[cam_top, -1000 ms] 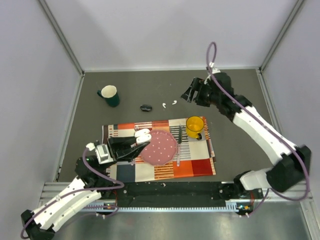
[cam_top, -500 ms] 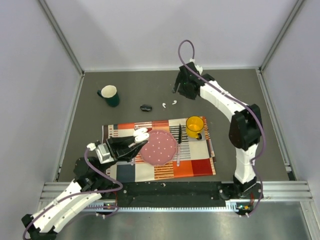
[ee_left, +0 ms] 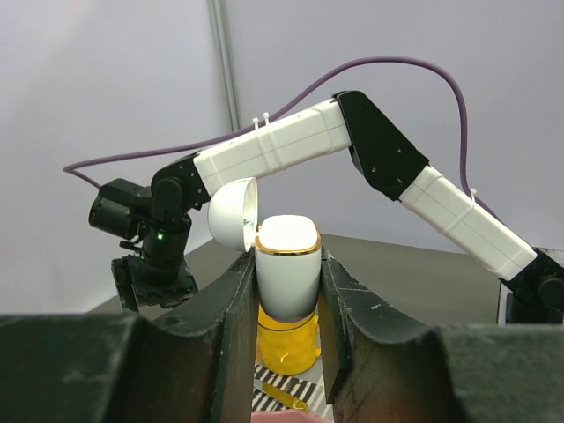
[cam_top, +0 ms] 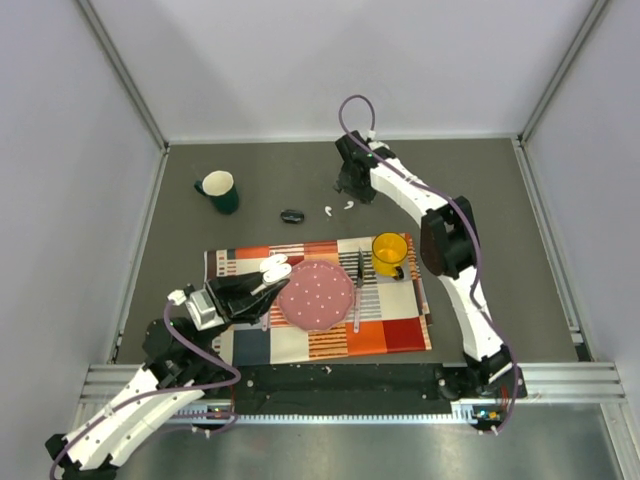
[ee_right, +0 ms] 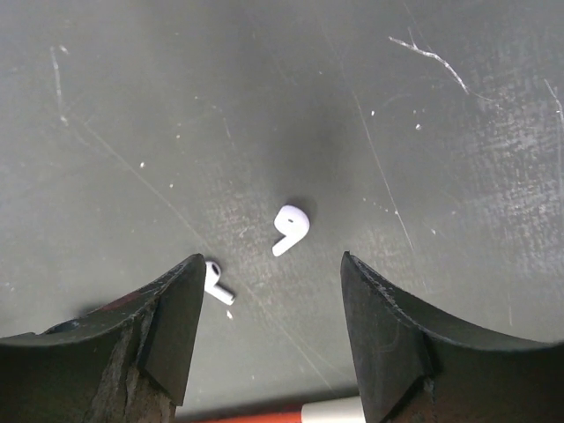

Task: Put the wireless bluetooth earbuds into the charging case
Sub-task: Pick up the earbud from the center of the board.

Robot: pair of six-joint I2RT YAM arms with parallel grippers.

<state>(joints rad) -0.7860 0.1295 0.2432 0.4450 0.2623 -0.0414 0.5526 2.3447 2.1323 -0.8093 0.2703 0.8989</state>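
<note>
Status: early stage, with no earbud seated. The charging case [ee_left: 287,273] is clamped upright between the fingers of the left tool [cam_top: 258,286], and its lid [ee_left: 233,216] is hinged back, so the case is open and presented. It is held off the counter [cam_top: 480,180], toward the near left corner, above the left end of the patterned mat [cam_top: 330,340] and just beside the pink plate [cam_top: 316,296]. Both earbuds lie loose on the bare counter beyond the mat, toward the middle of the far edge, close together but not touching. In the right wrist view the first earbud [ee_right: 291,228] sits in the gap below the right tool [ee_right: 269,291], and the second earbud [ee_right: 217,285] lies just beside one finger. The right tool's fingers are apart, hold nothing, and hang directly over the pair. The inside of the case cannot be seen, but both earbuds are accounted for on the counter. Outstanding: grasp each earbud, carry it across to the case and seat it. Risk noted: the earbuds are tiny and smooth, so a pinch may slip.
</note>
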